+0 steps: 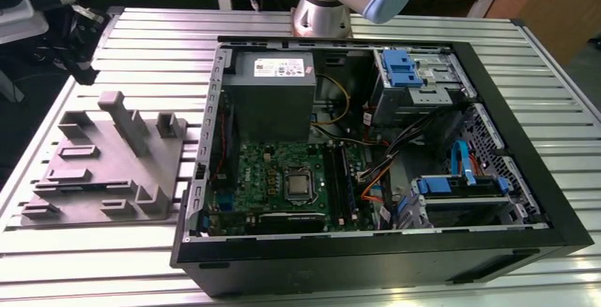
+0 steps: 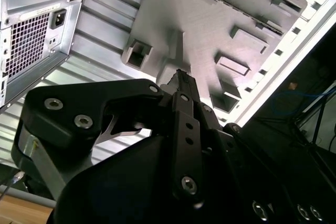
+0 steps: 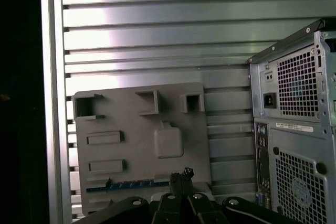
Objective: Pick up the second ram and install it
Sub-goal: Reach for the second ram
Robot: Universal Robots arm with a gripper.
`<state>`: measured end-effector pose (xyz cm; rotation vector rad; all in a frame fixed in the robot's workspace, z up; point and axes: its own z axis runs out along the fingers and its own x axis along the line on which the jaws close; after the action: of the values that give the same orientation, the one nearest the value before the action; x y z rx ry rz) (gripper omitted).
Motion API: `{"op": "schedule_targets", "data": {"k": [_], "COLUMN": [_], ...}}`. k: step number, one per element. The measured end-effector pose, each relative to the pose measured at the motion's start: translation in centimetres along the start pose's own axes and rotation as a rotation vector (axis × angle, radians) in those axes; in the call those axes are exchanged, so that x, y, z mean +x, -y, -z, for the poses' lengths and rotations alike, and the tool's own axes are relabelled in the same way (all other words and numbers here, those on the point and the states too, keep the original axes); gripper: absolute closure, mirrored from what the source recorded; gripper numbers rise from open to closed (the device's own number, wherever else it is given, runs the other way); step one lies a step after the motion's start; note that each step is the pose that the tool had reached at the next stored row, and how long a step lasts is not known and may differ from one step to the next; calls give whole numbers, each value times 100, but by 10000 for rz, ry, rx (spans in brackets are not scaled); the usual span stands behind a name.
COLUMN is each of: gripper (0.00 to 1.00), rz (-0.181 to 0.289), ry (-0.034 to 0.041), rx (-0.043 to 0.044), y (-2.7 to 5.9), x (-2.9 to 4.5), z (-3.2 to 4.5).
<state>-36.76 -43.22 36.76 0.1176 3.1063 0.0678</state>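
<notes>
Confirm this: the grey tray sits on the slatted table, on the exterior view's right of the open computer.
No. The grey tray sits on the slatted table on the exterior view's left of the open computer, as the exterior view shows.

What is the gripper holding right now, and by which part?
Nothing: the gripper is shut and empty, its tips facing the grey tray.

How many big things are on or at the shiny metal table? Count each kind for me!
Grey plastic tray with upright posts: 1
Black open computer case: 1
Silver robot arm with a blue cap: 1
Total: 3
</notes>
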Motion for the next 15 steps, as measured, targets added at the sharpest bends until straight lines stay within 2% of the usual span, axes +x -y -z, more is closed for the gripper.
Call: {"op": "schedule_targets", "data": {"k": [9, 15], "gripper": [90, 90], "rz": [1, 1], "ry": [1, 1], "rx": [-1, -1], "y": [69, 149], "x": [41, 52], "z": [-27, -63]}}
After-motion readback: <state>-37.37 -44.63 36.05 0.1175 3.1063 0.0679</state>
